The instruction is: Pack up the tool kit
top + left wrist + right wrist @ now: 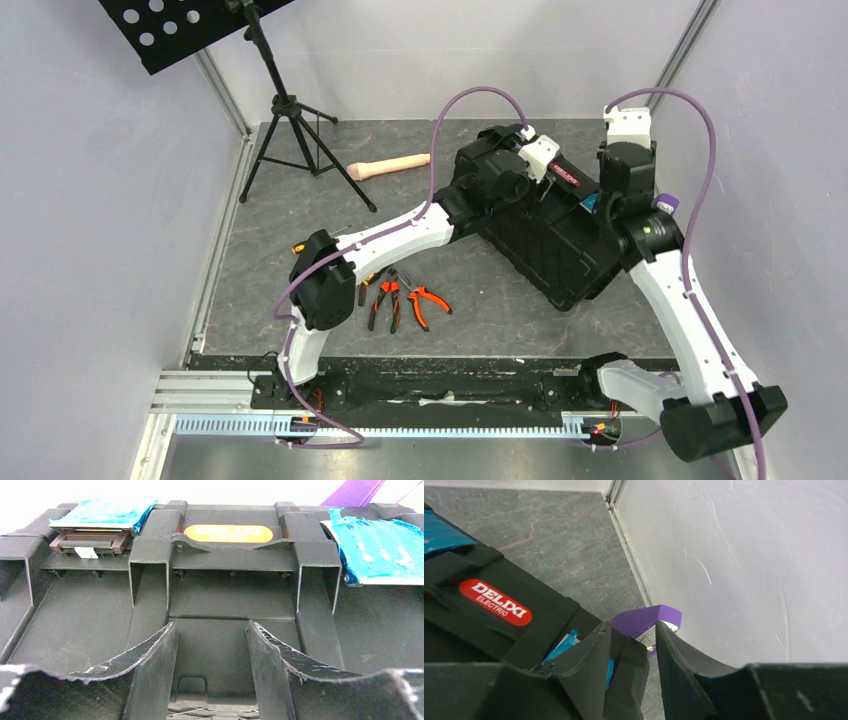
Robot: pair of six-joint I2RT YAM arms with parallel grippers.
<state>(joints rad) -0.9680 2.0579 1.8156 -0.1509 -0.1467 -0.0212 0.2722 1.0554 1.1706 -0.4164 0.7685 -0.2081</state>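
**Both grippers at the toolbox, hand tools lying on the table**

The black toolbox (545, 240) lies at an angle on the far right part of the table (480, 320), with its lid open. The left gripper (211, 630) hangs over the open box, near the handle end. Its jaws stand wide apart and hold nothing; only the black lid shows between them. In the left wrist view, one blue latch (102, 512) is on each side of the label.

The right gripper (632, 627) is at the right corner of the toolbox, beside the red label (495, 601). Its jaws are partly apart. A black corner piece with some blue on it stands between them, but a gap shows on the right finger's side, so nothing is clamped. A purple object (649, 617) lies just behind, near the wall.

Two pairs of orange pliers (428, 300) lie on the table by the left arm, well apart from the toolbox. A yellow screwdriver (298, 247) is partly hidden under that arm.
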